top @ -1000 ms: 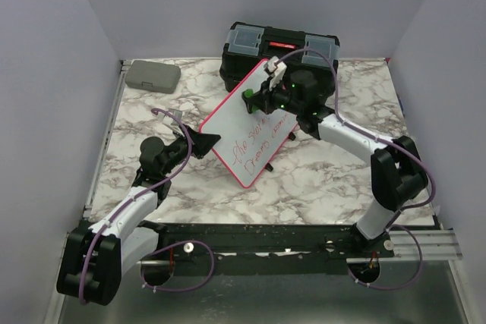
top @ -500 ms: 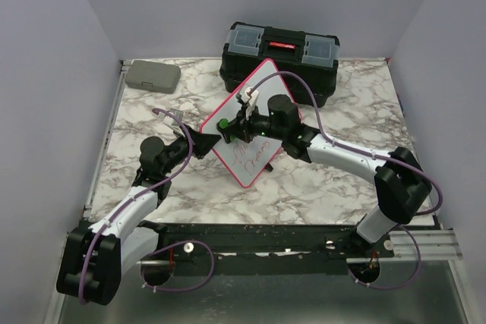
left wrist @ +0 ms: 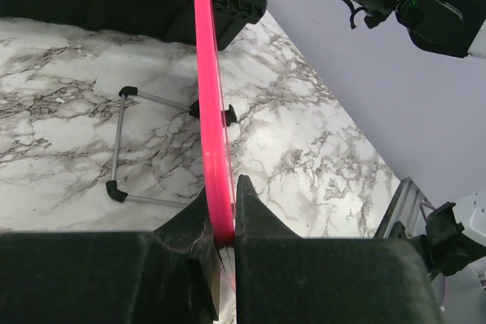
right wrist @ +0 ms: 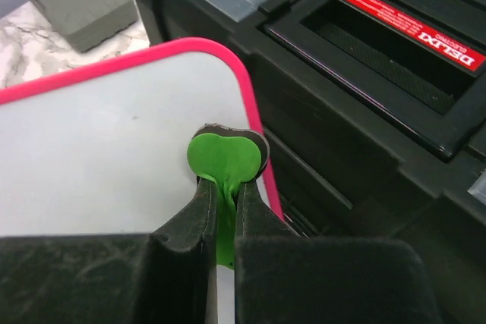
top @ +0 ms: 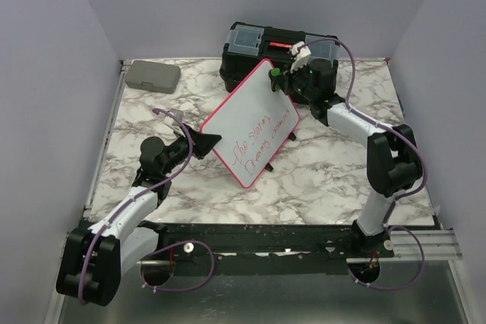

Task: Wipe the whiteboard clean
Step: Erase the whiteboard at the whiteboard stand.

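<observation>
**Whiteboard** (top: 247, 123): white rectangular panel with a rounded pink frame. It is tilted up on a wire stand (left wrist: 118, 142) with black feet, in the middle of the marble bench (top: 326, 180), corners turned diamond-wise. Red handwriting covers its nearer right part; the rest is plain white.
**Left gripper** (top: 206, 140): clamped on the frame at the left corner.
**Right gripper** (top: 279, 79): closed on a green eraser (right wrist: 224, 153), set at the board's far corner.
**Black toolbox** (top: 277, 51): far edge, just behind the board.
**Grey case** (top: 152, 76): far left corner.
</observation>
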You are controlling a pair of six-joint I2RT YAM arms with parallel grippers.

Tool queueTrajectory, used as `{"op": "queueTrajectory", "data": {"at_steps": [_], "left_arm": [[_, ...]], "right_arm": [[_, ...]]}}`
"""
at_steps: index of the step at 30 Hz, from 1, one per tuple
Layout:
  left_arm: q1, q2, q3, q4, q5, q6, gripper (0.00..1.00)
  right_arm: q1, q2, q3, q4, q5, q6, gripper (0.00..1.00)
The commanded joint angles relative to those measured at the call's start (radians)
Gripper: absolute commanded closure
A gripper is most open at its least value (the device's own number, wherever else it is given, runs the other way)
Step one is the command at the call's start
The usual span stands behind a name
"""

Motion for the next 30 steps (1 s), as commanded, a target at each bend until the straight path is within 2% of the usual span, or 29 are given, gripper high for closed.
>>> {"op": "queueTrajectory", "data": {"at_steps": [1,5,8,11,17,23,25,30], "left_arm": [[-0.036,-0.010,-0.008,-0.055,0.179,0.095,1.00],[-0.036,-0.006,-0.004,-0.055,0.178,0.096,1.00],[-0.036,-0.001,-0.001,-0.050,0.179,0.091,1.00],[-0.036,0.003,-0.001,-0.044,0.179,0.086,1.00],[-0.036,-0.013,-0.009,-0.044,0.175,0.080,1.00],[-0.036,-0.018,-0.004,-0.057,0.180,0.091,1.00],[-0.036,-0.015,0.000,-0.056,0.183,0.091,1.00],[-0.036,-0.005,0.004,-0.051,0.183,0.093,1.00]], "right_arm": [[-0.006,0.038,0.030,0.005,-0.053,-0.032,0.99],[0.003,0.007,0.013,-0.013,-0.211,-0.023,0.99],[0.045,-0.045,-0.011,-0.024,-0.237,-0.044,0.99],[0.060,-0.045,0.038,-0.057,-0.177,-0.005,0.99],[0.043,0.057,0.211,-0.211,-0.005,0.014,0.99],[0.021,0.078,0.186,-0.271,0.076,0.023,0.99],[0.021,0.059,0.133,-0.266,0.041,0.014,0.99],[0.057,0.014,0.018,-0.274,-0.180,-0.039,0.99]]}}
